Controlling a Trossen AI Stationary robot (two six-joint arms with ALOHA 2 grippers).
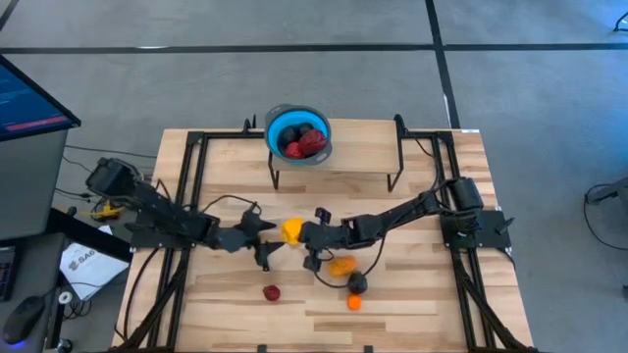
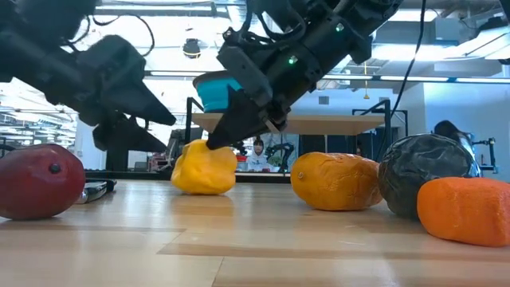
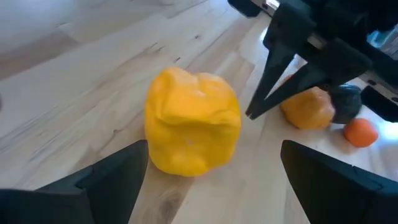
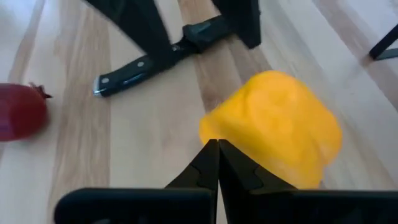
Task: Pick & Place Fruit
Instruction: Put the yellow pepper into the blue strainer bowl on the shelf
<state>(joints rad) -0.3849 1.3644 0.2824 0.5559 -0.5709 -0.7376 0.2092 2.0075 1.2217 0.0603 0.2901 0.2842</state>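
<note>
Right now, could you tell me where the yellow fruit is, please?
In the high view the yellow fruit lies mid-table between the open left gripper and the shut right gripper, whose tip meets it.

You've got a wooden table [image 1: 412, 167] w/ a black frame [image 1: 186, 186] along its sides. Blue bowl [image 1: 275, 132] sits at 12 o'clock on the far edge, raised on a wide wooden shelf with black legs [image 1: 394, 176]. Black-handled knife [image 4: 146, 65] lies flat on the wood near centre, toward 9 o'clock. Off the table at 9–10 o'clock there's a monitor [image 1: 25, 108]; papers [image 1: 83, 265] on the floor around 8. Low view: a person [image 2: 450, 131] seated far back in the room.
</note>
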